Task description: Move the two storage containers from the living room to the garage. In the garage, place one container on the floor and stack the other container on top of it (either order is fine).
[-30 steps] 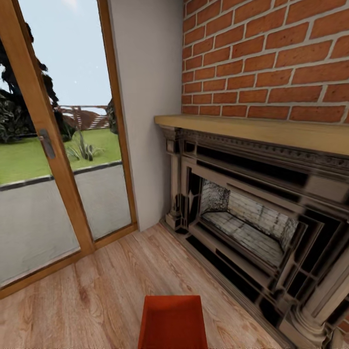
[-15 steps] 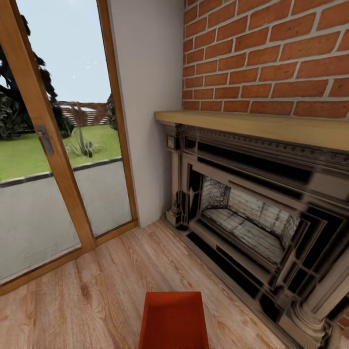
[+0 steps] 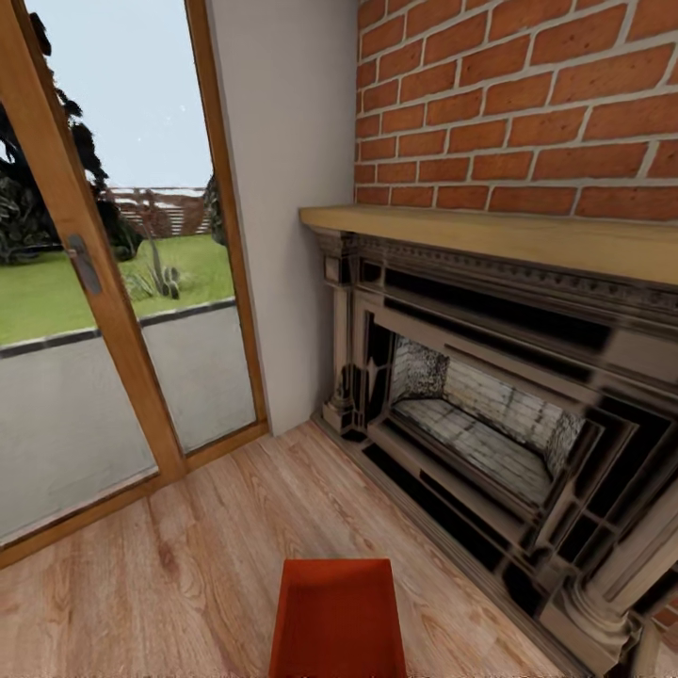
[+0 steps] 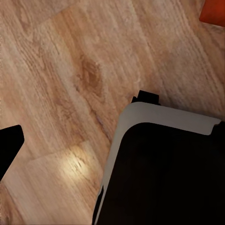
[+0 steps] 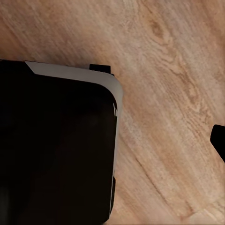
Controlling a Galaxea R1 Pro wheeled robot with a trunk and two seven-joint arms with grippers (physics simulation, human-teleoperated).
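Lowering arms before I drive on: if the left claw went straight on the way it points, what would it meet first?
Most likely the wood-plank floor, which lies straight ahead in the left wrist view. The robot's dark base sits to one side; depth is unclear.

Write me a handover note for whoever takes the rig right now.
Grippers: can't tell whether either is open or shut; the wrist views look down at the wood-plank floor and the robot's base.
Things: one storage container sits on the plank floor ahead, near the brick fireplace and glass door.
Done: nothing.
Left: grasp it, find the second, carry both to the garage, stack.
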